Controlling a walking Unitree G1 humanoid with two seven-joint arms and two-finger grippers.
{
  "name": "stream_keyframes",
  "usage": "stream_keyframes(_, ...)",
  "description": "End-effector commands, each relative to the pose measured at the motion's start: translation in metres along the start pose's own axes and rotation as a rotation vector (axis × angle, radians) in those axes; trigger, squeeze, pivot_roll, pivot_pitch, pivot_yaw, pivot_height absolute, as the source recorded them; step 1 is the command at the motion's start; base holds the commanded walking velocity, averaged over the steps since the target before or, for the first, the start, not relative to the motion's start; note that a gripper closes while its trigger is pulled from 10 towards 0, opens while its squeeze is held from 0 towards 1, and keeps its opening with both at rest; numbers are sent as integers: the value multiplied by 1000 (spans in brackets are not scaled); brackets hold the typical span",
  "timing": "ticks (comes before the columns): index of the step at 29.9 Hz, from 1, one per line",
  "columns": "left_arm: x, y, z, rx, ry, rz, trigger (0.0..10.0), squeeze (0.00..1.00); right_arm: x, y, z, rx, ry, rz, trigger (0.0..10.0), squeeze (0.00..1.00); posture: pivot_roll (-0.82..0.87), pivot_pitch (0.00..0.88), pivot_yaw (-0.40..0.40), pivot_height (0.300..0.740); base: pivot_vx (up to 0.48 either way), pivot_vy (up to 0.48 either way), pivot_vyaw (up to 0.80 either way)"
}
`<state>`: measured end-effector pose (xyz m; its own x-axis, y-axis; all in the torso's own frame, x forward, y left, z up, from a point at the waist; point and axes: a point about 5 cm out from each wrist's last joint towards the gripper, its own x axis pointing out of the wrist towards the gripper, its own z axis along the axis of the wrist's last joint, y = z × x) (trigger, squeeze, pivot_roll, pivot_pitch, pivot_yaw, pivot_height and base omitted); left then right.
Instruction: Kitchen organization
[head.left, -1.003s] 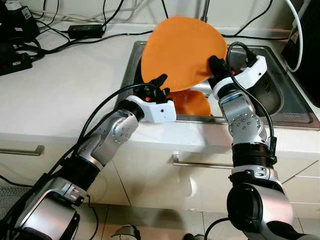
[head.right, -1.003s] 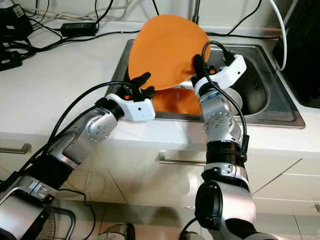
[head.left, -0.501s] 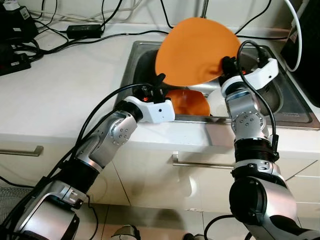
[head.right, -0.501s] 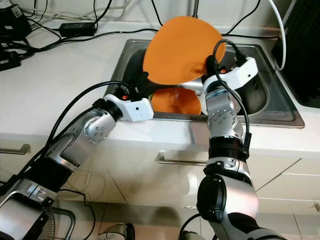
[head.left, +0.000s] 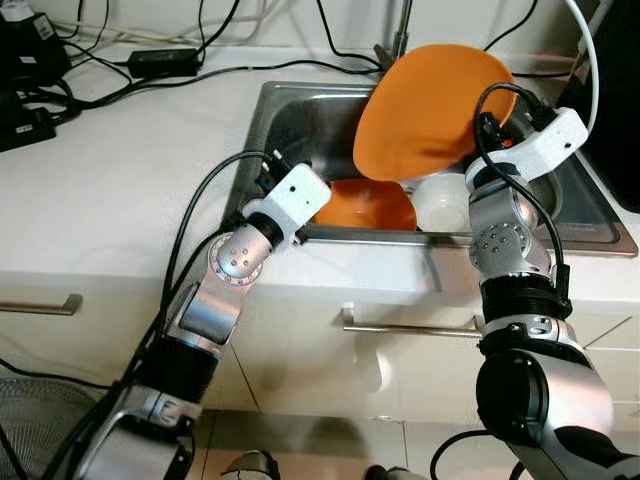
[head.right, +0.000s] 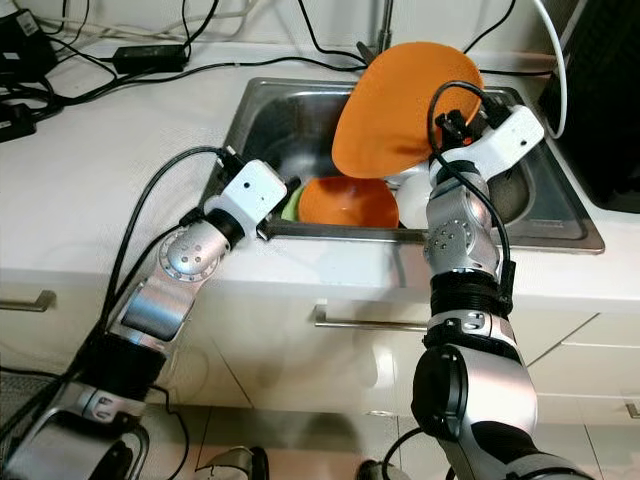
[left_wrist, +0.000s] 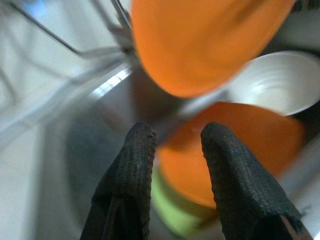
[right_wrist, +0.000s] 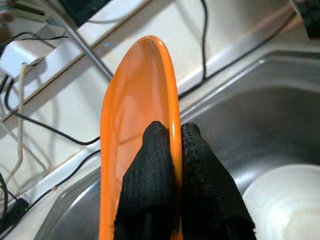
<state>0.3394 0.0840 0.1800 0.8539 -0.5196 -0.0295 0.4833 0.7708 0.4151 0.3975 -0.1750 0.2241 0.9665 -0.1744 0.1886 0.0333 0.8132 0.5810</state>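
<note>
An orange plate (head.left: 430, 110) is held tilted over the sink (head.left: 590, 215), raised above the dishes in the basin, and it is pinched at its rim by the right gripper (right_wrist: 176, 165), whose two fingers are closed tight on either face of the rim, as is seen plainly in the right wrist view. Below it, an orange dish (head.left: 365, 205) lies in the basin, a white bowl (head.left: 440, 205) sits beside it, and a green item (head.right: 291, 207) is partly hidden under the orange dish. The left gripper (left_wrist: 175, 150) is poised at the near left edge of the sink, its fingers parted and nothing held between them, pointed toward the dishes inside. The step in hand is judged to be the lowering of the plate into the sink. For this to be done well, the pinch should be kept firm, since a wide plate held by one edge is likely to swing or slip, the more so if wet. The plate should be carried clear of the faucet (head.left: 400, 35) behind it and of the cables (head.left: 250, 65) on the counter (head.left: 110, 190), and it should be moved slowly with little tilting. The free left gripper could be brought under the lower rim for support.
</note>
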Motion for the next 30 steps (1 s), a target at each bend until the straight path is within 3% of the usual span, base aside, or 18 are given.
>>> stream_keyframes(1,-2,4,8,-95,-14,-11,10000,0,3,13,7,-69,-44,63,10000,0,93,79,-10,740,0,0,0)
stream_keyframes(2,-3,1,11,-178,0,-48,10000,0,3,16,0,-150,-16,91,10000,0,93,76,-7,740,0,0,0)
stream_keyframes(3,-3,1,11,-178,0,-48,10000,0,3,16,0,-150,-16,91,10000,0,93,76,-7,740,0,0,0)
stream_keyframes(5,-5,-5,10,-219,33,-114,10000,0,2,17,-13,-241,50,118,10000,0,93,73,-7,740,0,0,0)
stream_keyframes(12,-6,-8,4,-309,91,-108,10000,0,-5,6,-41,-334,194,104,10000,0,97,60,-6,740,0,0,0)
stream_keyframes(30,-10,-9,14,-333,133,-100,10000,0,-14,-2,-67,-379,303,110,10000,31,102,45,-9,740,0,0,0)
